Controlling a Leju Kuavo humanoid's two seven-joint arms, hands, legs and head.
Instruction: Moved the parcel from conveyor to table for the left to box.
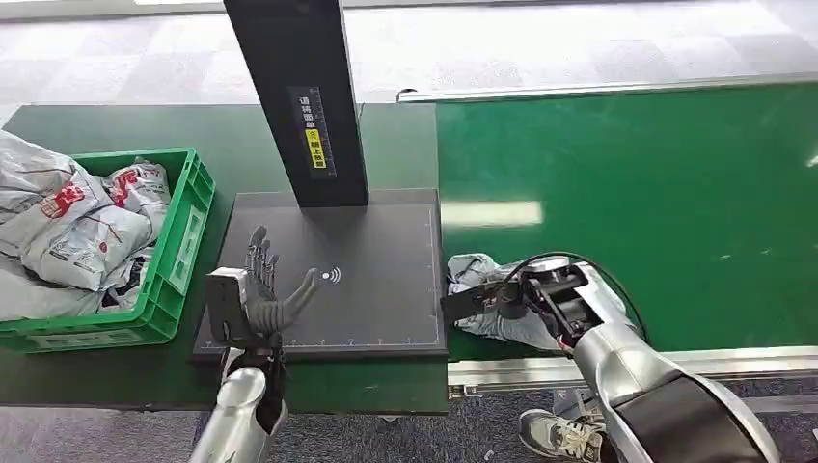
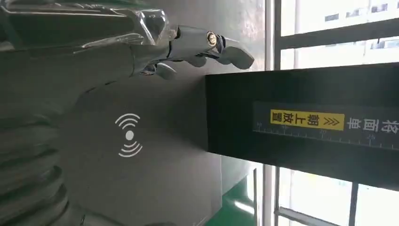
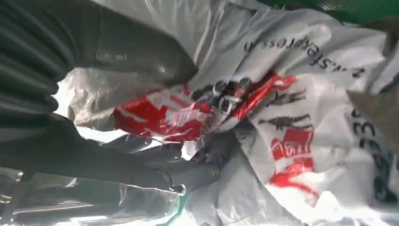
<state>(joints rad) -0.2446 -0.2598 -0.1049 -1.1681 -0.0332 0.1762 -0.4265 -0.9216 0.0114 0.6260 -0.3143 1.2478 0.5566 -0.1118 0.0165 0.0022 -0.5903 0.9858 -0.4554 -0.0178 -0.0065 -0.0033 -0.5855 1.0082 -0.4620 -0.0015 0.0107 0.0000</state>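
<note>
A crumpled white and grey parcel (image 1: 473, 271) with red print lies at the near left edge of the green conveyor (image 1: 666, 203), beside the black pad (image 1: 386, 260). My right hand (image 1: 546, 293) grips the parcel from its right side. Up close, the plastic of the parcel (image 3: 301, 113) bunches between my right hand's (image 3: 94, 160) thumb and fingers. My left hand (image 1: 262, 294) hovers open over the pad's near left corner, fingers spread and holding nothing. From the wrist, the left hand's fingers (image 2: 197, 44) reach above the pad (image 2: 155, 188) and its wave symbol.
A green crate (image 1: 189, 227) with several grey parcels (image 1: 68, 222) stands on the dark green table (image 1: 231, 130) left of the pad. A black post (image 1: 299, 96) rises from the pad's far edge. A person's shoe (image 1: 555, 434) shows on the floor below the conveyor's front rail.
</note>
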